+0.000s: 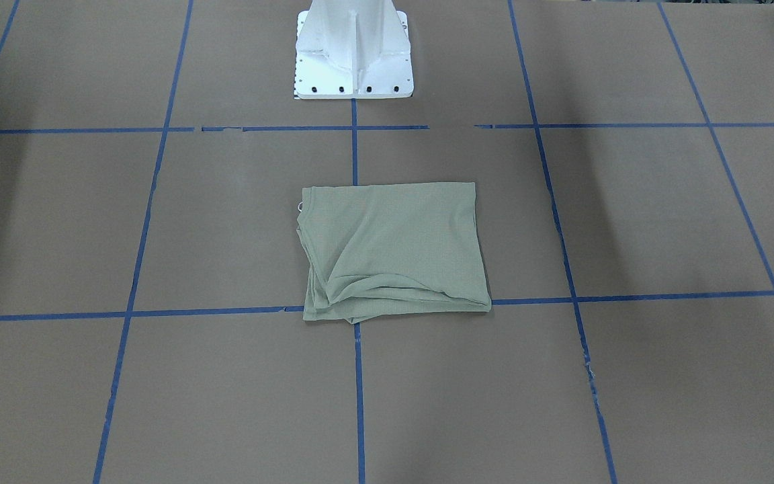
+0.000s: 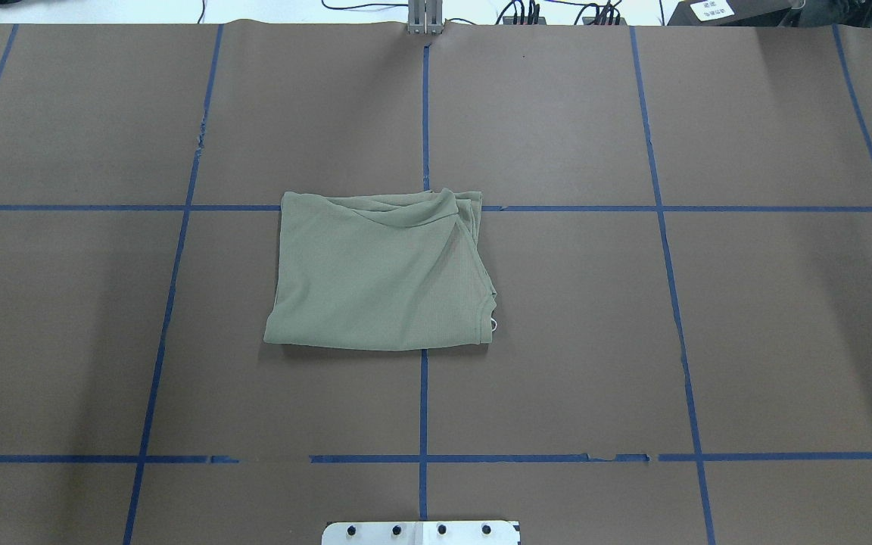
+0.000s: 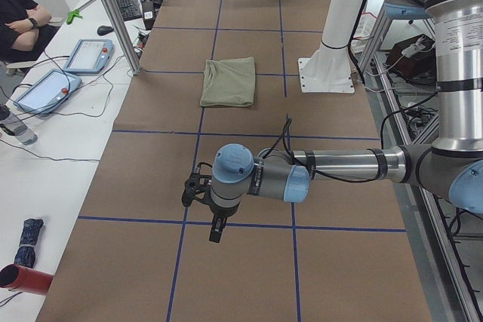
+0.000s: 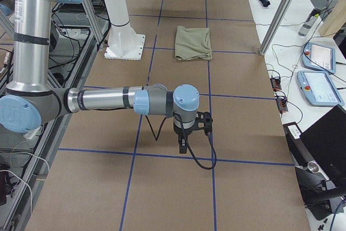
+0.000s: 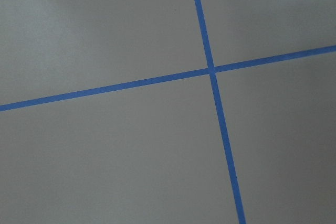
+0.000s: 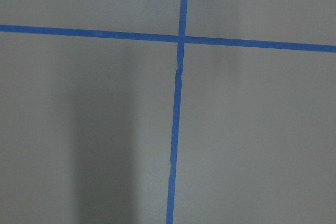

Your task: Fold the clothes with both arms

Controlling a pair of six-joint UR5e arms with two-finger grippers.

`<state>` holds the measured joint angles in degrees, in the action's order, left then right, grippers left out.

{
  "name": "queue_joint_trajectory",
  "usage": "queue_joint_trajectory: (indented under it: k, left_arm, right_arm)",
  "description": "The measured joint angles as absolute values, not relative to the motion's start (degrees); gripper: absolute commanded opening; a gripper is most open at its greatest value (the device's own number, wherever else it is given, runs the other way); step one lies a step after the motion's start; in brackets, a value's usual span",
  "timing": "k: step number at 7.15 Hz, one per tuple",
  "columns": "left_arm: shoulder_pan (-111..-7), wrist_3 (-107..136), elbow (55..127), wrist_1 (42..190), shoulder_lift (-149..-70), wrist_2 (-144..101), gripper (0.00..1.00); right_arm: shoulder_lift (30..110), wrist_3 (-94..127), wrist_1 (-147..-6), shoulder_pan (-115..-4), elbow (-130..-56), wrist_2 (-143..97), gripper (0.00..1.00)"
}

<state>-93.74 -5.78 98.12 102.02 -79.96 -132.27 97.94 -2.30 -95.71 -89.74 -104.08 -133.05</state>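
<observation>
The brown-papered desk [image 2: 708, 341], gridded with blue tape lines [image 2: 423, 401], carried the olive-green shirt [image 2: 379, 272] folded into a rough rectangle at its middle, near the white pedestal base [image 1: 353, 54]. The left arm [image 3: 339, 167] and right arm [image 4: 108, 100] each stretched out over bare desk, well apart from the shirt. The left end effector [image 3: 215, 231] and right end effector [image 4: 183, 147] pointed down, neither touching the shirt; how far their jaws stood apart I cannot tell.

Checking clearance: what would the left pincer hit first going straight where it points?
The left pincer points down, so probably the bare brown table, near a blue tape crossing; nothing shows between.
</observation>
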Motion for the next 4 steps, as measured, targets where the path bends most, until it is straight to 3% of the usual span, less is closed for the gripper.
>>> queue_joint_trajectory:
  k: [4]
  left_arm:
    - [-93.7, -6.1, 99.2, 102.4, -79.6, -132.7, 1.00]
  right_arm:
    - [98.0, -2.5, -95.7, -89.6, -103.7, -133.2, 1.00]
